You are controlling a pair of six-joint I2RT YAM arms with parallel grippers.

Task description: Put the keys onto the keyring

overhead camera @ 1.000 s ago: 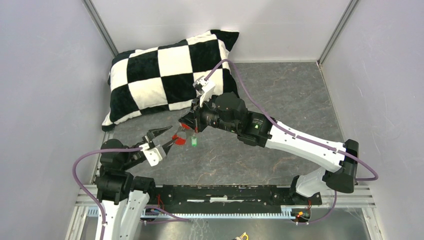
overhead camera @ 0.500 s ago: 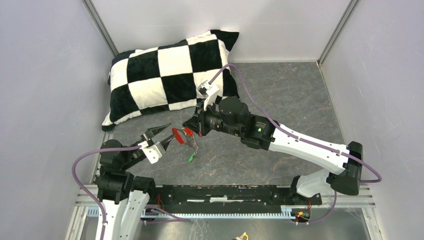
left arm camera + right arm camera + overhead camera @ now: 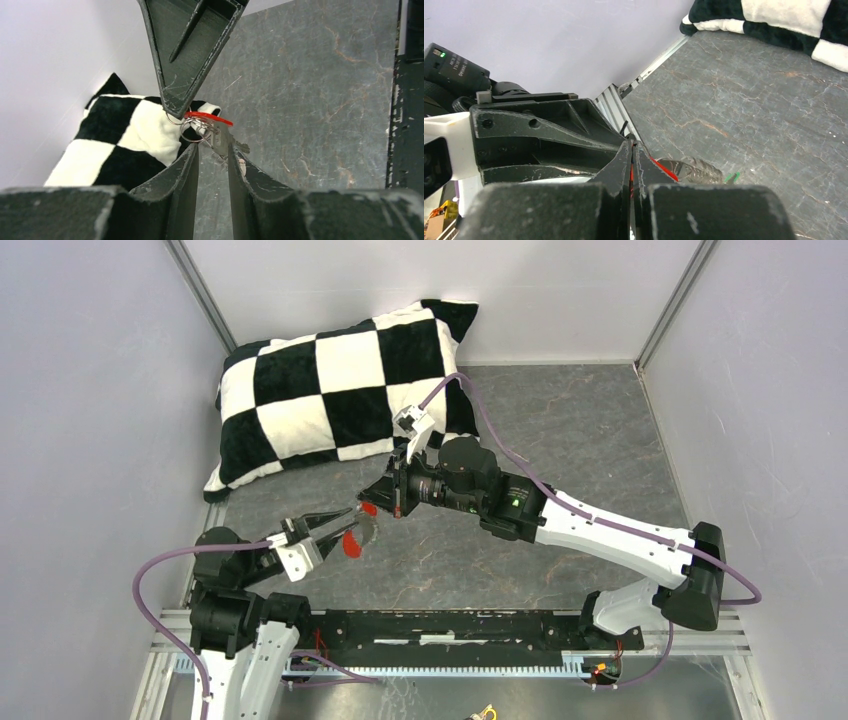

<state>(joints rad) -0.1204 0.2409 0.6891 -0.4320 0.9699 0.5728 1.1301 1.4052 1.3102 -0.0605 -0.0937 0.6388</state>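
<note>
My right gripper (image 3: 374, 502) is shut on the red fob (image 3: 663, 170) of the keyring, whose silvery rings (image 3: 192, 132) hang just under its tip. In the left wrist view the fob (image 3: 210, 118) shows edge-on. My left gripper (image 3: 212, 152) reaches in from the left with its jaws a narrow gap apart, and a metal key blade (image 3: 220, 142) stands between the tips. In the top view a red-headed key (image 3: 350, 543) hangs at the left fingertips. A sliver of the green key (image 3: 731, 176) shows beyond the chain in the right wrist view.
A black-and-white checked pillow (image 3: 330, 390) lies at the back left of the grey stone-patterned floor (image 3: 560, 430). Pale walls close in both sides and the back. The black mounting rail (image 3: 450, 625) runs along the near edge.
The left jaws have narrowed and moved slightly, under the right gripper's tip. The right gripper has shifted slightly. The green key no longer shows hanging below in the top view.
</note>
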